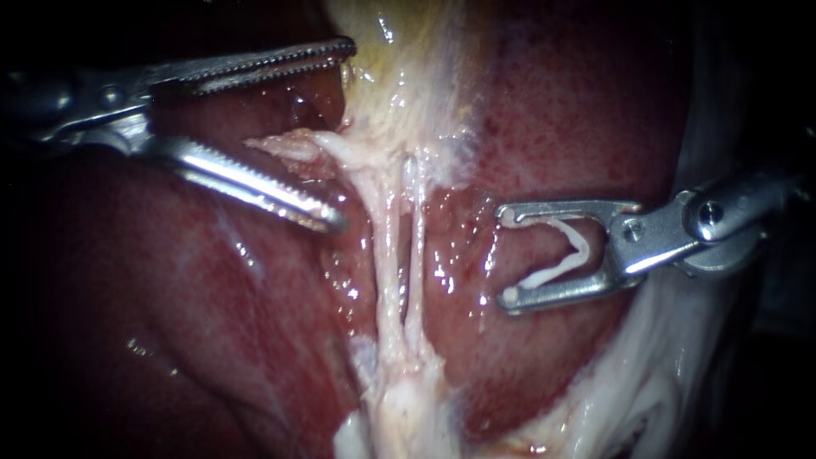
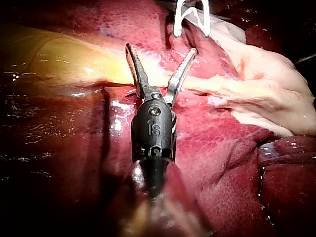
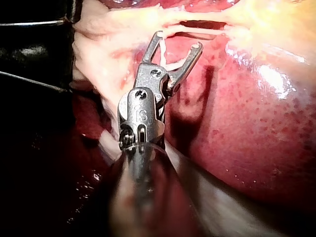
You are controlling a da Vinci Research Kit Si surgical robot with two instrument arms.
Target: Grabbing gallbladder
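Gallbladder point(image 1: 408, 59): pale yellow, upper centre of the frame, narrowing downward into two pale tubes point(image 1: 387, 255) that run over the liver point(image 1: 578, 110). Not yet held.

Left instrument point(image 1: 344, 134): upper left, toothed jaws spread wide, nothing gripped. Tips sit just beside the narrowing neck and may be touching it; I cannot tell.

Right instrument point(image 1: 506, 255): right of centre, jaws apart, with a white clip point(image 1: 585, 248) seated against both. Near the tubes but clear of them.

Risks, as I judge them: closing here bites the neck or a tube instead of the body; the teeth tear the thin wall; a shallow hold slips; my right tip drifts and snags a tube.
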